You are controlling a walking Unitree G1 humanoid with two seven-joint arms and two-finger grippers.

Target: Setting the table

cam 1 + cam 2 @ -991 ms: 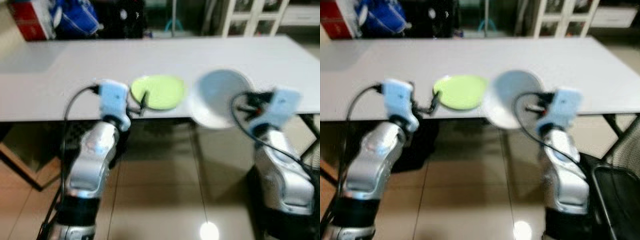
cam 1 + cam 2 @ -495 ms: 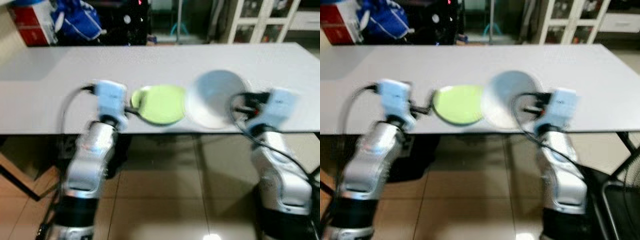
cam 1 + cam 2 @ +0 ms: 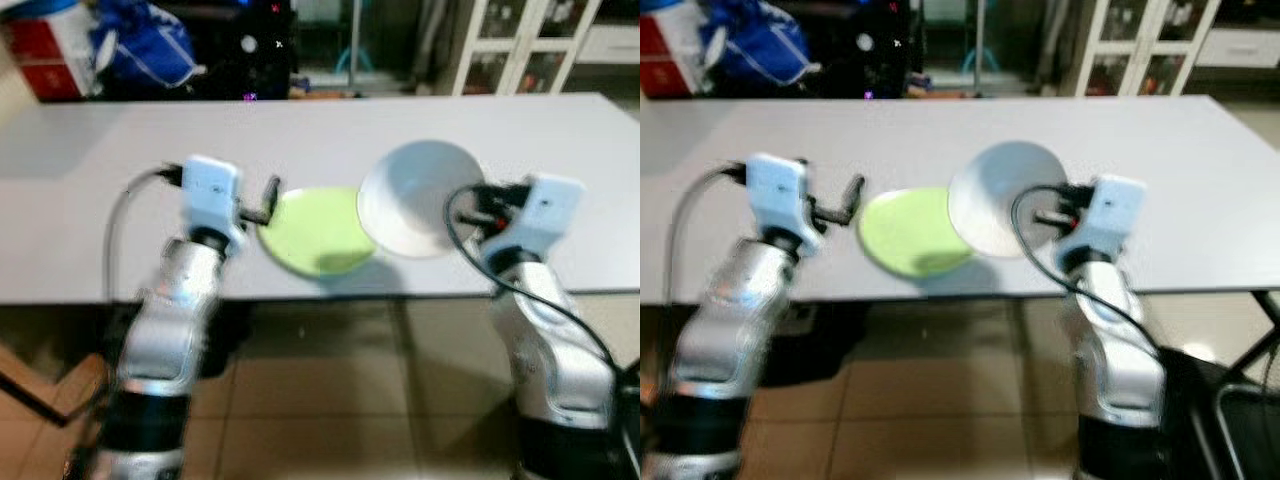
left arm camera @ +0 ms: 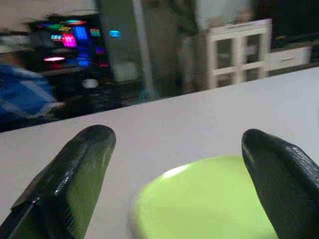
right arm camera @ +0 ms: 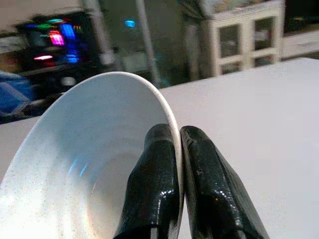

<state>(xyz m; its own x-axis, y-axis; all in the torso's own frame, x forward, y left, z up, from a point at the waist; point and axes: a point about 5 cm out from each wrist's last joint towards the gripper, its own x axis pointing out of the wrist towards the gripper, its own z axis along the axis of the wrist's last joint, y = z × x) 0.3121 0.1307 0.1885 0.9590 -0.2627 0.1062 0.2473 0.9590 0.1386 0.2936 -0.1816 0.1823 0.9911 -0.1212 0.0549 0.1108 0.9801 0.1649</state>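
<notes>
Floor tiles of glossy tan lie nearest, under the near edge of the long grey table; from there both silver arms rise to that table; the left gripper hovers over the table's near part with its two black fingers spread wide apart, gripping nothing, just beside the left edge of the lime-green plate; that plate rests near the table's front edge, a shadow beneath its near rim, and in the left wrist view it sits between and beyond the open fingertips, apart from both; the right gripper is pinched tight on the rim of the white bowl, one finger inside the wall and one outside, as the right wrist view shows plainly; the bowl is held tilted above the table, its hollow turned toward the head camera, its left edge overlapping the green plate's right side from the head views, though whether they touch cannot be told; beyond the table, a red box and a blue bag stand at the far left, a dark unit with small coloured lights lies behind the middle, and a white glass-fronted cabinet stands at the far right.
</notes>
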